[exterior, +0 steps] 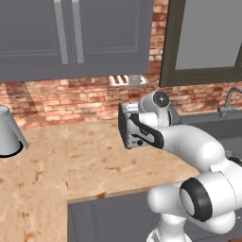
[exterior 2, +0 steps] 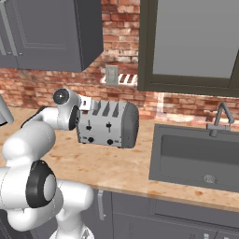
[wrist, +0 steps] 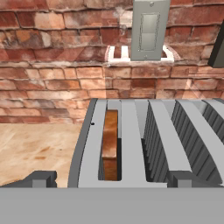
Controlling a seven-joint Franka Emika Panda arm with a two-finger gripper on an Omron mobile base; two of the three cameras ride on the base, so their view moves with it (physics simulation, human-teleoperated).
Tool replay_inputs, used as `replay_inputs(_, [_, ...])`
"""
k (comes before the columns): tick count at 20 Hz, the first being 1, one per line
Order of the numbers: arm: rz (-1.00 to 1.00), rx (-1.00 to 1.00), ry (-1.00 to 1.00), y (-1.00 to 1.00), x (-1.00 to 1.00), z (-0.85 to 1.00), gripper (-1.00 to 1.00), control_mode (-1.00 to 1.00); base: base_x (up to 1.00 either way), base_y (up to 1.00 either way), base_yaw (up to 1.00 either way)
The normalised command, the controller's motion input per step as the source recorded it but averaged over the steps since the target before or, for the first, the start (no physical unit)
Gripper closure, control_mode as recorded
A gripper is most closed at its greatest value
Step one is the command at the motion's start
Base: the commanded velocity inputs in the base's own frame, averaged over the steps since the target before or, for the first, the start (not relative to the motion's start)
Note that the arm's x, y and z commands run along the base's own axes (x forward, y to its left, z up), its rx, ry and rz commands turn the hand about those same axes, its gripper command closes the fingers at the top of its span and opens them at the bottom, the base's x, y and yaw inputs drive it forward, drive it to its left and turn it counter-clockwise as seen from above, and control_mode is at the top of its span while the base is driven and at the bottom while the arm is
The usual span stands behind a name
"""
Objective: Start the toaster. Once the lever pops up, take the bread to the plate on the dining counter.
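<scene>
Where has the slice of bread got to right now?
The bread stands on edge in the left slot of the toaster in the hand view, just below the brick wall's grey switch plate.

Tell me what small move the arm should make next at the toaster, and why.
Probably swing the open gripper round and down to a lever on the toaster front. The bread already sits in a slot, and the hand hovers above the top, not at the levers, so pressing one is likely what's left to start it.
</scene>
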Motion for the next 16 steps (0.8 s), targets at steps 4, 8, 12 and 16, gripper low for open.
replay_inputs(4, [0.0,0.0,0.0,0.0,0.0,0.0,-1.0,-1.0,0.0,0.0,0.0])
replay_inputs(8, [0.0,0.0,0.0,0.0,0.0,0.0,-1.0,-1.0,0.0,0.0,0.0])
replay_inputs(12, [0.0,0.0,0.0,0.0,0.0,0.0,-1.0,-1.0,0.0,0.0,0.0])
replay_inputs(16, [0.0,0.0,0.0,0.0,0.0,0.0,-1.0,-1.0,0.0,0.0,0.0])
